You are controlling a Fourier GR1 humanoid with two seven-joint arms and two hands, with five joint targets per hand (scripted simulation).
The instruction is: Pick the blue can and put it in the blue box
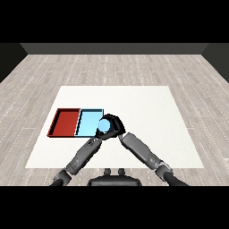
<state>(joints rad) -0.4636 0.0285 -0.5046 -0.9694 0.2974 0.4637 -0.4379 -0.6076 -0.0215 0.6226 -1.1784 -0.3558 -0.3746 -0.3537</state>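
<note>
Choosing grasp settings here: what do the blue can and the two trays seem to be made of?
Blue can: pale blue, smooth and even, perhaps painted metal or plastic; no label shows. Red tray and light blue tray: flat matte colour with thin dark rims, likely plastic, though the look leaves it open.

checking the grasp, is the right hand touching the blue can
Touching. The head view shows the right hand curled round the blue can, at the light blue tray's right edge.

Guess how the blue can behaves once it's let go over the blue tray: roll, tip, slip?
The blue can looks round and smooth, so it could probably roll if laid on its side. It looks rigid, unlikely to deform where the right hand curls round it. It sits at the right edge of the light blue tray; released there, it might catch the rim and tip.
</note>
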